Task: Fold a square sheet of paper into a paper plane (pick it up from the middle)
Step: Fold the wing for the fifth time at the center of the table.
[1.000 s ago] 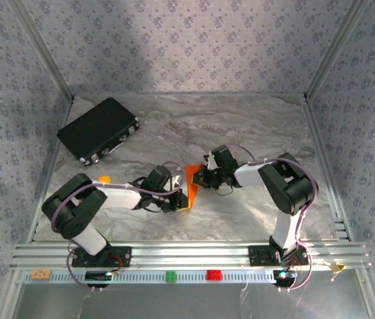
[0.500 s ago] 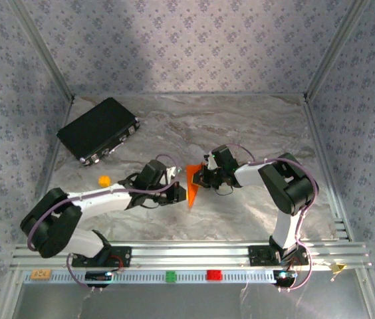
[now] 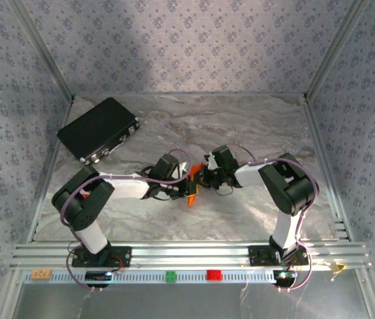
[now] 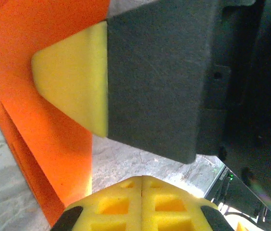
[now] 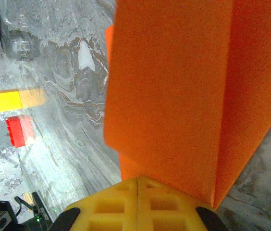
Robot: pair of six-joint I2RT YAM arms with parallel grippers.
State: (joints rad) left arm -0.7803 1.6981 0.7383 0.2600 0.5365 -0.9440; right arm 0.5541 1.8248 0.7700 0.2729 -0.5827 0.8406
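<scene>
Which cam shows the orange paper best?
Right wrist: the paper stands close, folds and layers plain. Left wrist gives an orange strip partly behind a dark finger. Top external gives a small, distant scrap.

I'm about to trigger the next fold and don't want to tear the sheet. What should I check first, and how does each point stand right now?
1. Right gripper shut on the orange paper: ok, the paper comes out from between its closed fingers.
2. Left gripper holding the paper: cannot tell. Its fingers are closed, but the paper runs beside them.
3. Crease in place: ok, a fold edge shows in the right wrist view.
4. Room between the grippers: not ok, they crowd nose to nose at the paper.
5. Black case out of the way: ok, it lies well off to the rear left.
</scene>
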